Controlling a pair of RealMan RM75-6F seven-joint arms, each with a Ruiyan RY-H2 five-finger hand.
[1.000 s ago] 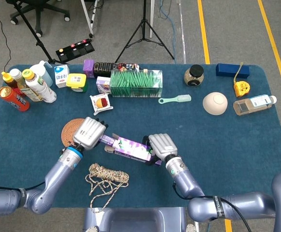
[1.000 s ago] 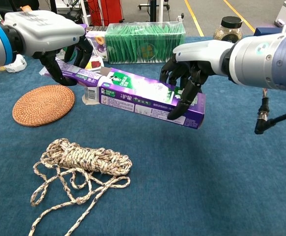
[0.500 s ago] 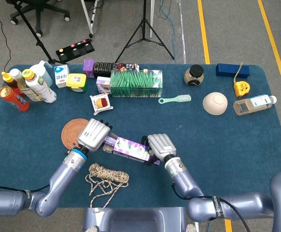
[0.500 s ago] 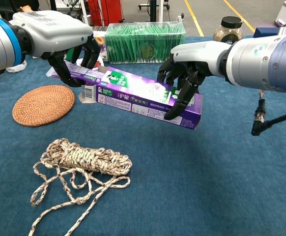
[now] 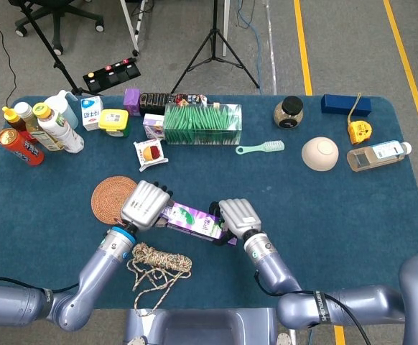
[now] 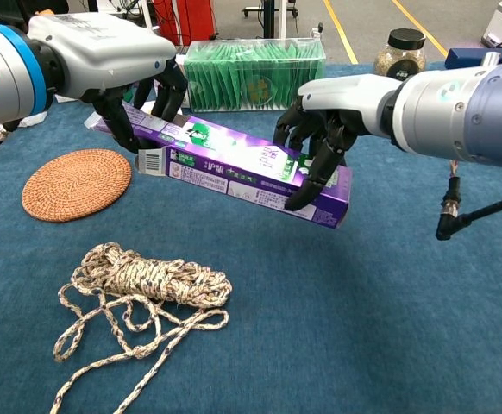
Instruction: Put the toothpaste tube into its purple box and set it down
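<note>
A purple box (image 6: 251, 172) is held level above the table, lengthwise between two hands: left hand (image 6: 104, 60) clamped on the toothpaste tube (image 6: 134, 121) end, right hand (image 6: 337, 108) clamped on the far end

the purple box (image 6: 251, 172) hangs above the table (image 5: 338, 208) at centre, left hand (image 5: 143, 205) at its 9 o'clock end, right hand (image 5: 236, 215) at 3. rope (image 5: 157, 264) lies at 6, woven coaster (image 5: 110, 195) at 9.
</note>
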